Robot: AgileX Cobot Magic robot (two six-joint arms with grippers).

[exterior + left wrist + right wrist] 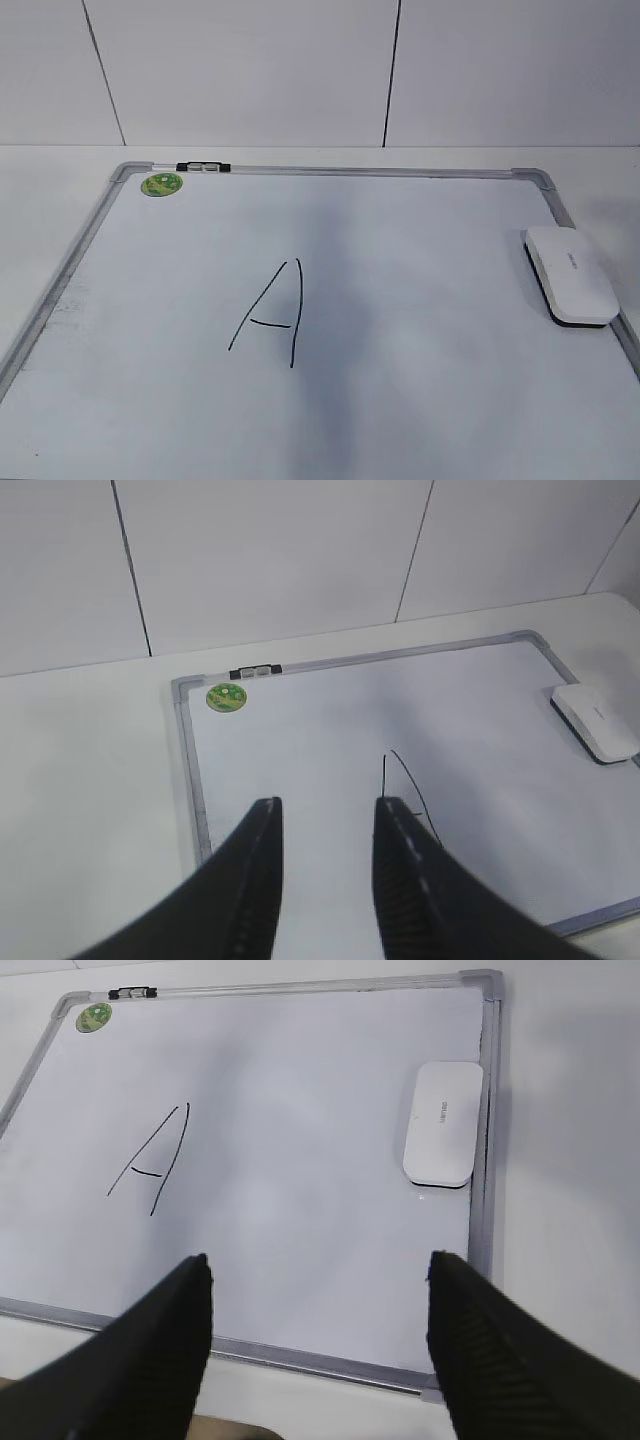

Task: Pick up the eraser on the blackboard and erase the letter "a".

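Note:
The white eraser (570,275) lies flat at the right edge of the blackboard (430,300), a white dry-erase board with a grey frame. The eraser also shows in the left wrist view (597,720) and the right wrist view (442,1123). No small lowercase "a" shows in any view. My left gripper (328,805) is open and empty above the board's left part (320,730). My right gripper (318,1260) is wide open and empty above the board's near edge (300,1110), well short of the eraser. Neither gripper shows in the exterior view.
A large angular capital "A" (272,310) is drawn mid-board and shows in the right wrist view (150,1158). A round green sticker (162,184) and a black-and-silver clip (203,167) sit at the far left corner. A white wall stands behind the table.

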